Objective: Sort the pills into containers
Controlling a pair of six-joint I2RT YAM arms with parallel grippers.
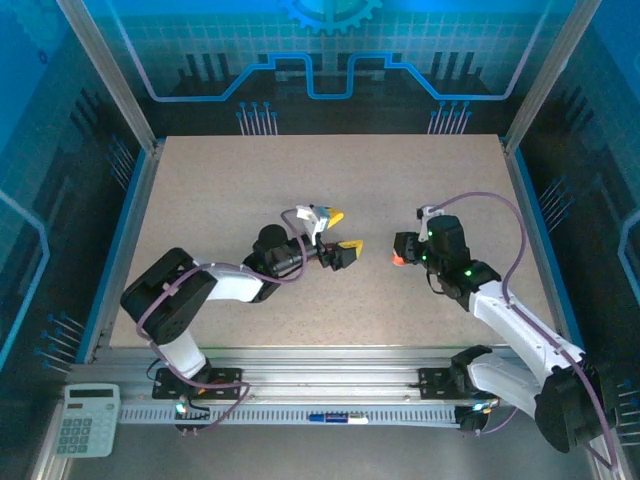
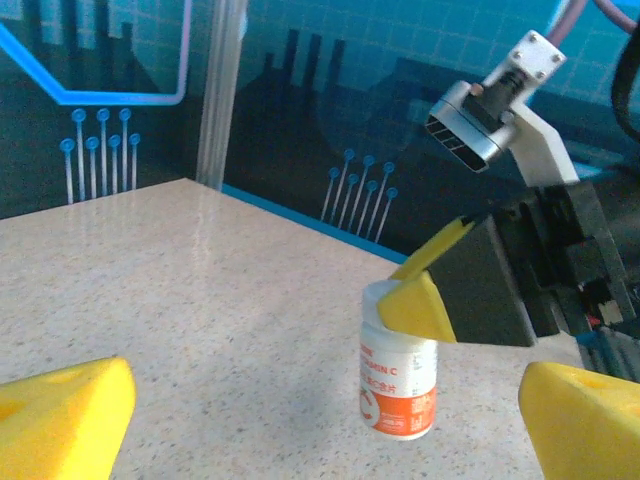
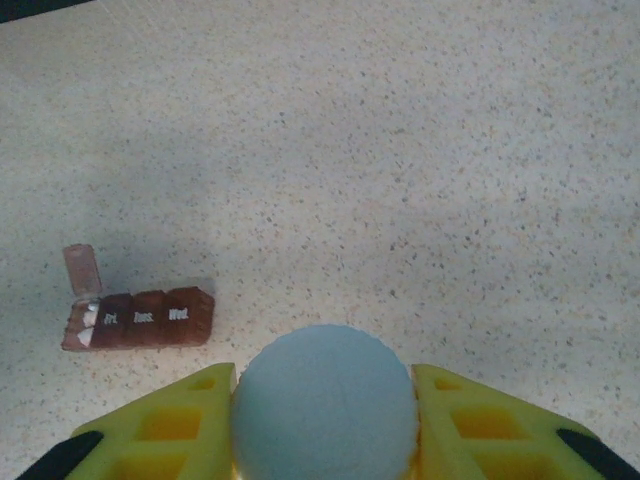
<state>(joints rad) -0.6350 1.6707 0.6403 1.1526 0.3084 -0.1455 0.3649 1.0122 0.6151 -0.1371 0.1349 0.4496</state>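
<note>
Right claw clamps pill bottle, left claw spread wide

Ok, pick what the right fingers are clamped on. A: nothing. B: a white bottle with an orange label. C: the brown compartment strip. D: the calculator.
B: in the left wrist view the right fingers pinch the top of the white bottle, while the brown strip lies apart on the table.
</note>
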